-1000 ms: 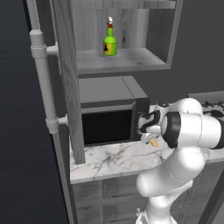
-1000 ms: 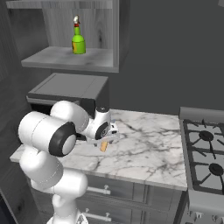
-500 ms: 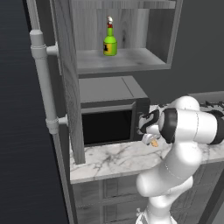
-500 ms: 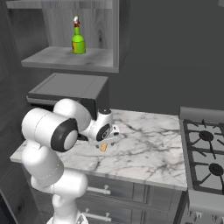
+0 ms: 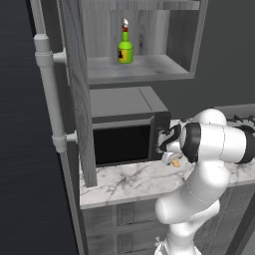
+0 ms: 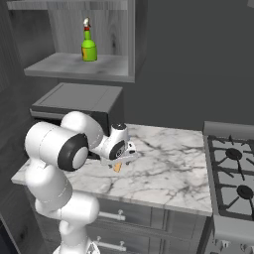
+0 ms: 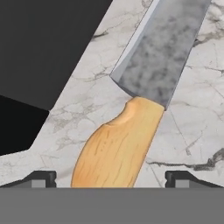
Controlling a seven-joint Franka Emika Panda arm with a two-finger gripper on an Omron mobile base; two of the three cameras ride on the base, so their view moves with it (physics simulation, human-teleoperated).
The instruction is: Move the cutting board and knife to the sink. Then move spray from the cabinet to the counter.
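Observation:
The knife [image 7: 116, 144] lies flat on the marble counter [image 6: 163, 168], its orange wooden handle toward me and its grey blade pointing away. My gripper [image 7: 111, 178] hangs open just over the handle, one finger tip on each side and well apart from it. From the base, the gripper [image 6: 119, 159] sits low over the knife [image 6: 117, 167] beside the microwave [image 6: 79, 101], and the knife [image 5: 175, 162] peeks out under the hand. The green spray [image 5: 125, 47] stands upright in the cabinet [image 5: 144, 69] niche. The cutting board and the sink are out of view.
The black microwave [image 5: 124, 134] stands directly left of the hand, close to the knife. A stove [image 6: 233, 168] with black grates lies at the right end of the counter. A dark fridge with a long grey handle [image 5: 50, 89] flanks the cabinet.
The hand has sunk a little lower over the knife handle and the elbow has shifted slightly right. The jaws stay wide and the knife has not moved.

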